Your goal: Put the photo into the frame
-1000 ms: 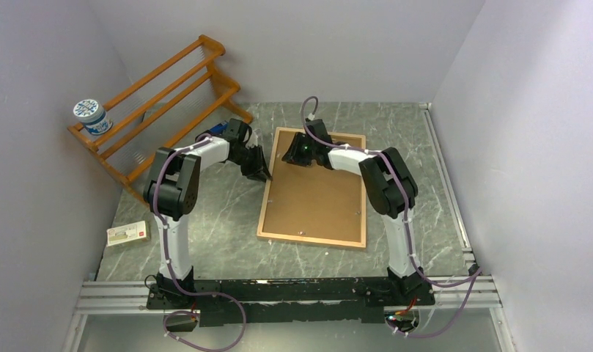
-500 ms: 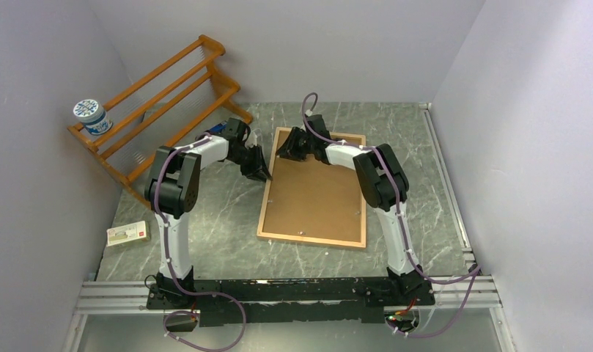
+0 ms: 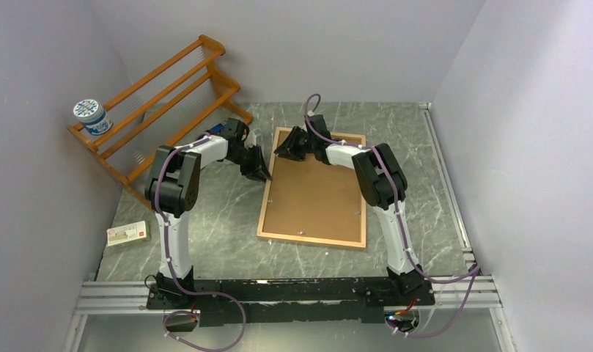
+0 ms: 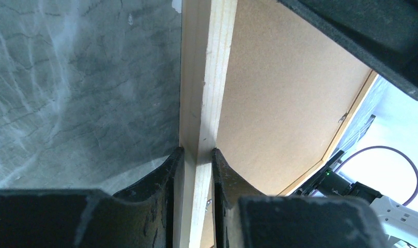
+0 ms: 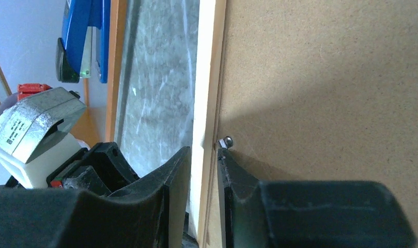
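Observation:
The frame (image 3: 311, 240) lies face down on the table, its thin light-wood border around a brown backing board (image 3: 315, 194). My left gripper (image 3: 264, 174) is shut on the frame's left border about halfway along it. In the left wrist view the fingers (image 4: 197, 155) pinch the pale wood strip (image 4: 206, 77) from both sides. My right gripper (image 3: 284, 152) sits at the frame's far-left corner. Its fingers (image 5: 204, 152) are part open over the border (image 5: 209, 62), beside a small metal tab (image 5: 227, 141) on the board. The photo is out of view.
An orange-brown slatted rack (image 3: 161, 95) stands at the back left with a blue-and-white tub (image 3: 90, 116) on its end. A small flat box (image 3: 127, 233) lies near the left wall. A blue object (image 5: 82, 36) sits by the rack behind the left wrist.
The right gripper has slid left along the frame's far edge to the far-left corner. The left gripper and the frame have stayed put.

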### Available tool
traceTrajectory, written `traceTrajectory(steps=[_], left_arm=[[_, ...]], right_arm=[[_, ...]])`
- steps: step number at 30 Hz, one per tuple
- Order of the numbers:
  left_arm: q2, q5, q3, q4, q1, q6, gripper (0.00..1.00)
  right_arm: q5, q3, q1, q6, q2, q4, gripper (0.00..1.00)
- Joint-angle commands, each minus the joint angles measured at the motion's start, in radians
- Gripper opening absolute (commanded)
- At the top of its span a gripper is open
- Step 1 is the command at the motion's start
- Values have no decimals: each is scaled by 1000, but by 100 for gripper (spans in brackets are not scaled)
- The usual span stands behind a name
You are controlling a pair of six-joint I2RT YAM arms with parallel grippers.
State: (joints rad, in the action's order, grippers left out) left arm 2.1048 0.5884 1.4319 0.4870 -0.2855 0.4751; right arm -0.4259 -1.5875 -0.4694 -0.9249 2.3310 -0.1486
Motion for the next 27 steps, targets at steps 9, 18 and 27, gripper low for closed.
traceTrajectory(steps=[9,18,27], left_arm=[[69,4,-3,1,-26,-46,4],[43,11,18,-3,-17,-44,12],[35,6,65,-31,5,-36,36]], right_arm=[[83,-1,-12,-52,58,-145,30],[39,78,28,4,-111,-209,32],[173,226,167,54,-333,-58,34]])
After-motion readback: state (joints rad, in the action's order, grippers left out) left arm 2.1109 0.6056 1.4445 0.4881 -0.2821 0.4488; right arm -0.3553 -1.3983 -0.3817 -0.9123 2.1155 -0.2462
